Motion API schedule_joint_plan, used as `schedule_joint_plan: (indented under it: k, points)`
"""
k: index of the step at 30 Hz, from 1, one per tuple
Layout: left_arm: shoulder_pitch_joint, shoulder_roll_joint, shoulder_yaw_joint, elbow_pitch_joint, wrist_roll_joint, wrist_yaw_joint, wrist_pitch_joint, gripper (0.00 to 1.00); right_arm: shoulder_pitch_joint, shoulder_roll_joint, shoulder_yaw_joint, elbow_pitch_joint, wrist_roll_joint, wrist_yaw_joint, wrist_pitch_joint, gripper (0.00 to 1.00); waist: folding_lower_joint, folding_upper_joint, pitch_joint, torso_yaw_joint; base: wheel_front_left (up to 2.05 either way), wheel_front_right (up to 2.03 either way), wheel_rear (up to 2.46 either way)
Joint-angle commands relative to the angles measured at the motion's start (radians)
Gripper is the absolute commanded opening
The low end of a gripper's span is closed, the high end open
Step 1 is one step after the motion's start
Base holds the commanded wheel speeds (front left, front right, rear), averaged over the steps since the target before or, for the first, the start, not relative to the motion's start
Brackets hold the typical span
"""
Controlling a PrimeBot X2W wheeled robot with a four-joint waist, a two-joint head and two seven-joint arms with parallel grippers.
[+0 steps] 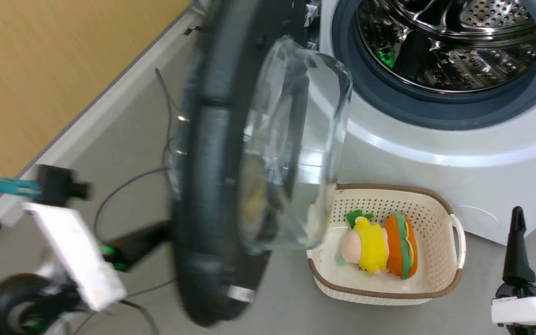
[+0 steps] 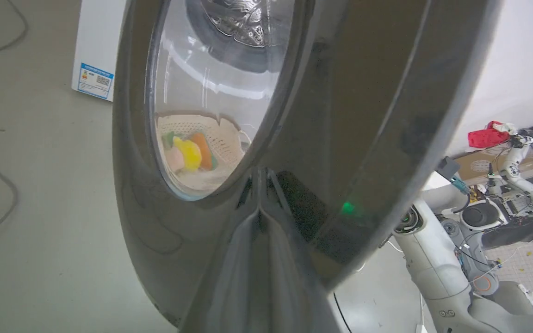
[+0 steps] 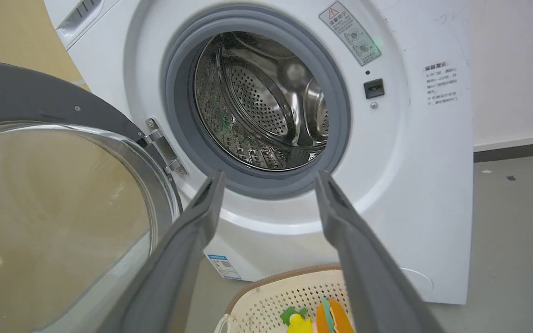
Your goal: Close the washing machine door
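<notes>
- Dark fingers [image 2: 243,268] of the left gripper [image 2: 259,213] are being held together with nothing between them. Their tips are being pressed against the glossy black outer rim of the washing machine door [image 2: 363,92], where they are being mirrored.
- The door is being held wide open, swung well away from the washing machine [image 1: 435,153]. From the head it is being seen nearly edge-on and blurred, with its clear glass bowl [image 1: 296,139] bulging toward the machine.
- In the right wrist view the door is being carried by a metal hinge [image 3: 164,150] at the left of the opening. The steel drum [image 3: 266,101] inside the grey rubber gasket [image 3: 177,115] is being fully exposed.
- The right gripper [image 3: 269,175] is being held wide open and empty, well apart from the door, with its fingers being pointed at the drum opening.
- A cream basket [image 1: 389,187] is being shown on the floor just before the machine, beside the bowl's lower edge. A yellow plush toy [image 1: 371,244] and an orange one [image 1: 400,251] are lying in it side by side.
- A blue sticker [image 3: 222,266] is being shown low on the machine's front.
</notes>
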Motion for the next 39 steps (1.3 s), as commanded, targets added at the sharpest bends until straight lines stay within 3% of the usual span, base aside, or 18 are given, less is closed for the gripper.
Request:
schedule_joint_plan:
  k: [1, 10, 15, 20, 29, 39]
  points:
    - [0.009, -0.017, -0.029, -0.011, -0.011, -0.005, -0.006, 0.00, 0.009, 0.002, 0.004, -0.002, -0.006, 0.005, -0.005, 1.00, 0.0000, 0.0000, -0.001, -0.010, 0.00, 0.00, 0.00]
    - [-0.011, -0.106, -0.280, -0.042, -0.044, -0.005, -0.120, 0.00, -0.002, 0.002, 0.000, -0.012, -0.024, 0.005, -0.005, 1.00, 0.0000, 0.0000, 0.022, -0.113, 0.00, 0.00, 0.00]
    - [-0.070, -0.160, -0.409, 0.004, 0.001, -0.005, -0.278, 0.00, -0.023, 0.002, 0.008, -0.015, -0.028, 0.005, -0.005, 1.00, 0.0000, 0.0000, 0.050, -0.196, 0.00, 0.00, 0.00]
    - [-0.138, -0.184, -0.536, 0.134, 0.077, -0.005, -0.465, 0.00, -0.039, 0.002, 0.018, -0.016, -0.026, 0.005, -0.005, 1.00, 0.0000, 0.0000, 0.072, -0.290, 0.00, 0.00, 0.00]
    - [-0.275, -0.227, -0.596, 0.430, 0.117, -0.005, -0.767, 0.00, -0.069, 0.002, 0.023, -0.020, -0.023, 0.005, -0.005, 1.00, 0.0000, 0.0000, 0.112, -0.459, 0.00, 0.00, 0.00]
    - [-0.390, -0.248, -0.691, 0.590, 0.060, -0.005, -0.918, 0.00, -0.079, 0.002, 0.028, -0.009, -0.015, 0.005, -0.005, 1.00, 0.0000, 0.0000, 0.130, -0.553, 0.00, 0.00, 0.00]
